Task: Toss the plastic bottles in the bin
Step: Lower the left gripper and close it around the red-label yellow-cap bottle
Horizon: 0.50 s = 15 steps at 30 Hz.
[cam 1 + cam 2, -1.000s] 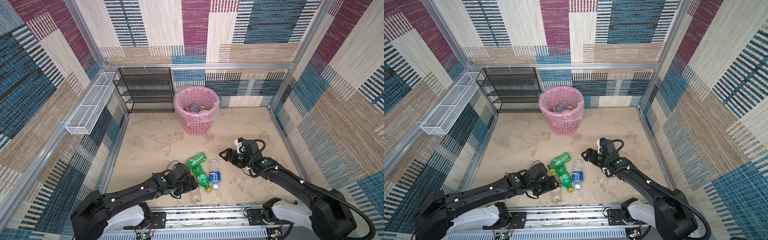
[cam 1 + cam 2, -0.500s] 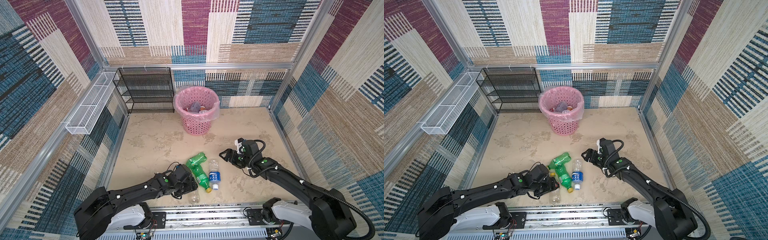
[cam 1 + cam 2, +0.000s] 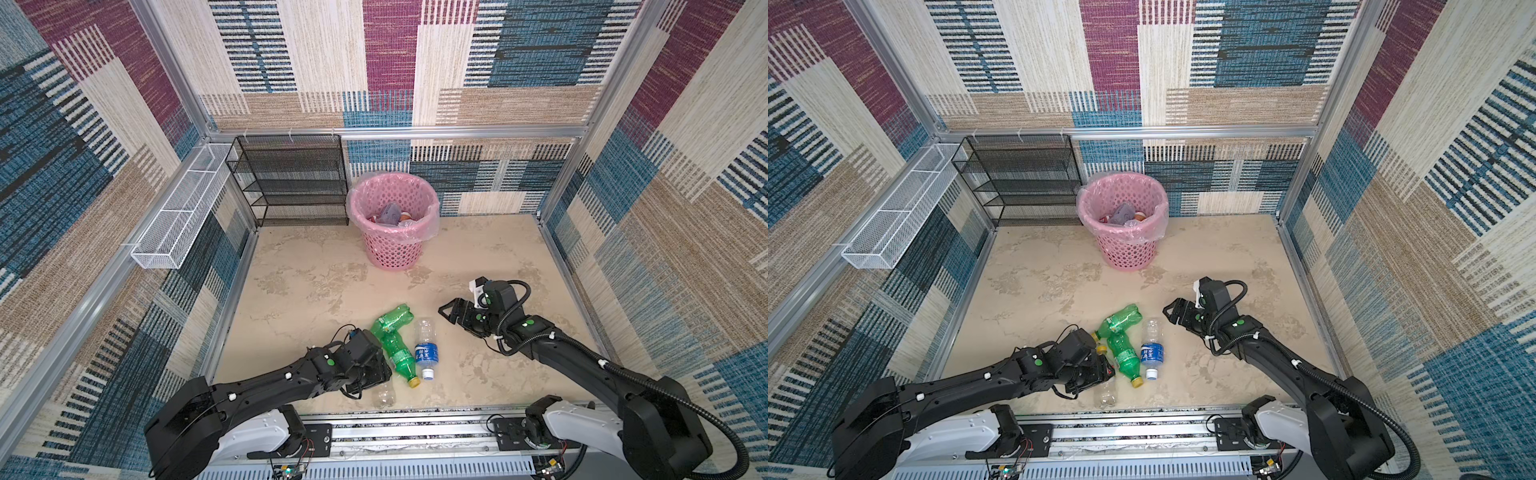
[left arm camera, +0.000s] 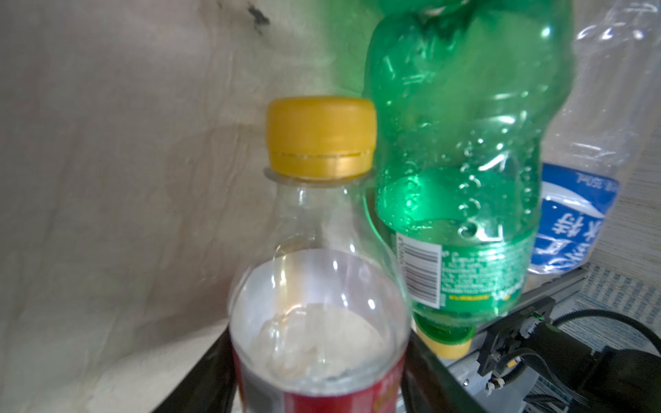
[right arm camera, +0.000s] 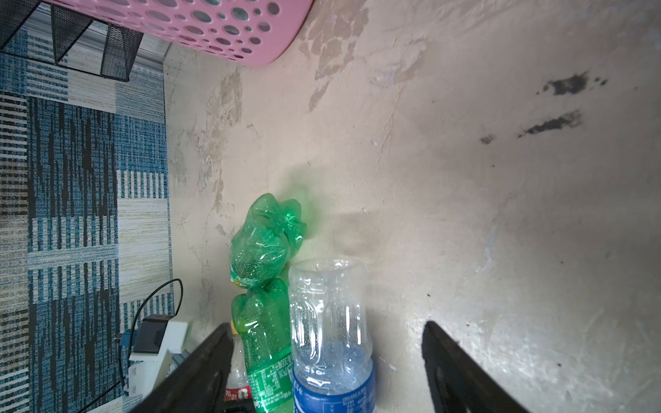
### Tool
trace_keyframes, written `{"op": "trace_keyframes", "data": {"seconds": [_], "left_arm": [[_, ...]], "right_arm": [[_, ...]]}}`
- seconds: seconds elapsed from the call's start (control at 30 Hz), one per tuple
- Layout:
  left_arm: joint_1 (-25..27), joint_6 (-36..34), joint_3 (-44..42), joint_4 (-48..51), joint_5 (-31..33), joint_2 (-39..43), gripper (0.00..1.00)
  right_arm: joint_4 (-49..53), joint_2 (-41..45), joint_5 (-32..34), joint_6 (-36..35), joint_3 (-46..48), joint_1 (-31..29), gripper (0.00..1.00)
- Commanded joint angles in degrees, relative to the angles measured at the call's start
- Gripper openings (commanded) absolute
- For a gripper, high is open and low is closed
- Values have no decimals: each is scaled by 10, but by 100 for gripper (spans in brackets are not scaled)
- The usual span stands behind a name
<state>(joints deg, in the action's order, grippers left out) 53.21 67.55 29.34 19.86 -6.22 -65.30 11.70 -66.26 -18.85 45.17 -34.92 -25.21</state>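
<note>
Three plastic bottles lie side by side on the floor: two green ones (image 3: 392, 318) (image 3: 399, 353) and a clear one with a blue label (image 3: 426, 347). Beside them, near the front rail, lies a clear red-labelled bottle (image 3: 384, 395) with a yellow cap (image 4: 320, 137). My left gripper (image 3: 380, 372) is shut on its body, with both fingers against its sides in the left wrist view (image 4: 318, 327). My right gripper (image 3: 451, 313) stands open just right of the bottles, with the blue-labelled bottle's base (image 5: 327, 296) ahead of its jaws. The pink bin (image 3: 392, 253) stands at the back.
The bin holds some litter inside its clear liner. A black mesh rack (image 3: 291, 183) stands left of it against the back wall. A white wire basket (image 3: 178, 216) hangs on the left wall. A metal rail (image 3: 415, 432) runs along the front edge.
My left gripper's jaws have closed in on the red-labelled bottle, and that arm has shifted slightly. The right arm has not moved, but the blue-labelled bottle and the green one next to it have shifted slightly left.
</note>
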Motion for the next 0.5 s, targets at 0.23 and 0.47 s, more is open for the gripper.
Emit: {"op": "trace_keyframes", "data": {"seconds": [0.23, 0.47], "left_arm": [[-9, 1, -3, 34, 15, 26, 60], [-26, -6, 0, 54, 14, 56, 56]], "right_arm": [[-20, -5, 1, 4, 0, -1, 84], [-20, -6, 2, 4, -1, -1, 84]]}}
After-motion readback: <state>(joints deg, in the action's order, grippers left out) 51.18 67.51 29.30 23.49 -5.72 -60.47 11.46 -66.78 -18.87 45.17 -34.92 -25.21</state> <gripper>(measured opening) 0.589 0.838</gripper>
